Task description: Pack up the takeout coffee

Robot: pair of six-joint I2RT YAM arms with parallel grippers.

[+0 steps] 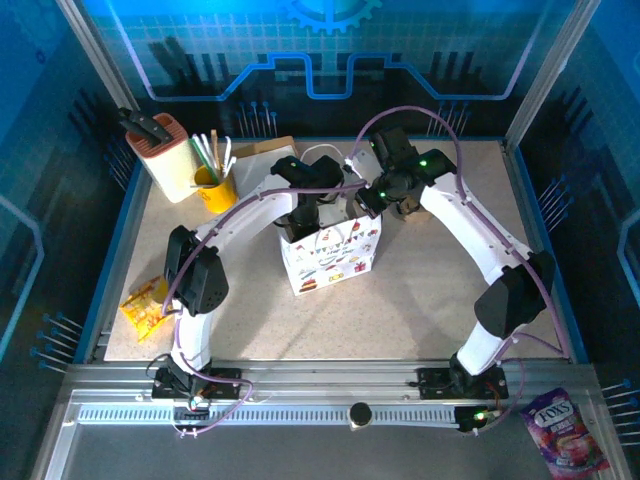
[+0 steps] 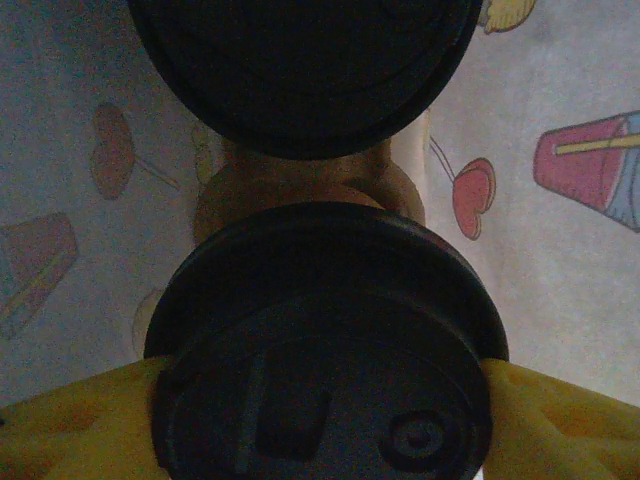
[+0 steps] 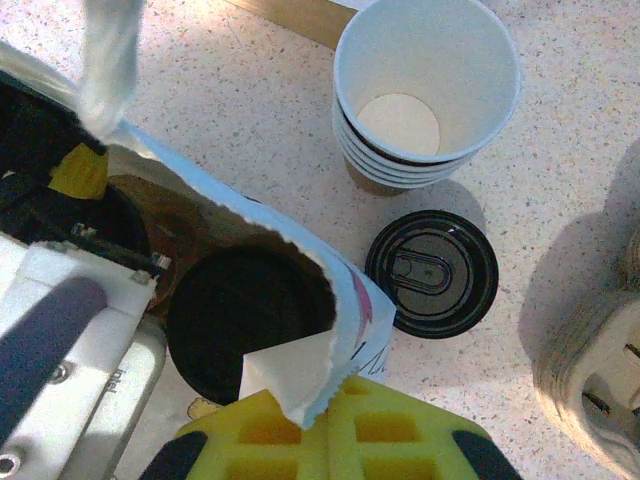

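Two arms converge on one white printed paper bag (image 1: 335, 258), which stands upright near the middle of the table (image 1: 450, 290). The bag is the largest item and the destination, so the work is at its mouth. Right gripper (image 3: 320, 425) is closed tight on a flap of the bag's rim (image 3: 300, 262), with the paper pinched between yellow pads. Judged purpose: to hold the mouth open and steady the bag so it neither tips nor folds during loading. Left arm (image 1: 250, 215) reaches down through that opening. Left gripper (image 2: 320, 425) is inside the bag, printed walls on both sides. Its jaws are at a middling spread, a yellow fingertip (image 2: 70, 425) against each side of the near lidded cup (image 2: 325, 340), gripping at the edge of the black lid. A second lidded cup (image 2: 305, 70) stands just beyond, the lids close together. A brown surface shows between them; cannot tell whether it is cup wall or carrier. Both coffees are therefore in the bag, one of them held and not yet let go. Whether the held cup rests on the bag floor cannot be told. Outside, beside the bag, a stack of empty paper cups (image 3: 425, 100) stands mouth up, with a loose black lid (image 3: 432, 272) flat on the table just beside it. Both are judged spares. Likely next: spread the left jaws and lift clear without snagging the rim.
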